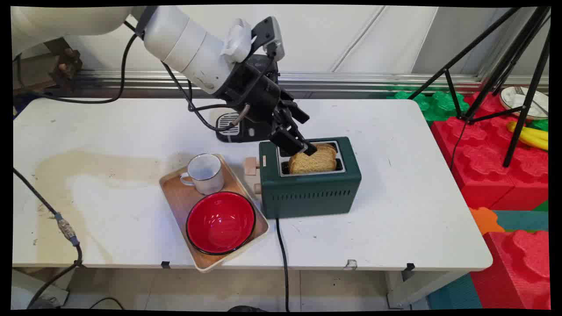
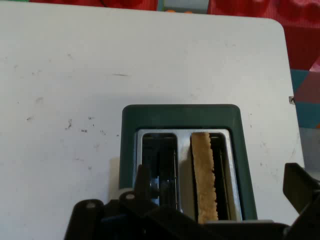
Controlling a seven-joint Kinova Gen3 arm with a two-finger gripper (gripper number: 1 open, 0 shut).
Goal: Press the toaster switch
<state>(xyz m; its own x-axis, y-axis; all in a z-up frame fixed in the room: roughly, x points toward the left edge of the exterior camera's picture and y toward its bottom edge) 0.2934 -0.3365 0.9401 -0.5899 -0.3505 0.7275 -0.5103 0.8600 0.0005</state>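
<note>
- A slice of bread (image 1: 312, 160) is seen standing on edge in one slot of the green toaster (image 1: 309, 193), at the centre of the main view; its top half rises above the slot.
- The second slot (image 2: 159, 170), left of the bread in the hand view, is seen to hold nothing.
- The claw (image 1: 295, 144) is poised over the toaster's upper left corner, its fingers spread wide; nothing is pinched between them. One finger (image 2: 300, 187) shows at the hand view's right edge, apart from the slice.
- Whether a fingertip touches the bread cannot be told for certain.
- The slice's long axis runs along the slot, left to right in the main view, bottom to top in the hand view (image 2: 203, 175).
- Left of the toaster, a wooden tray (image 1: 175, 202) carries a white mug (image 1: 203, 173) and a red bowl (image 1: 220, 222) on the tabletop (image 1: 395, 219).
</note>
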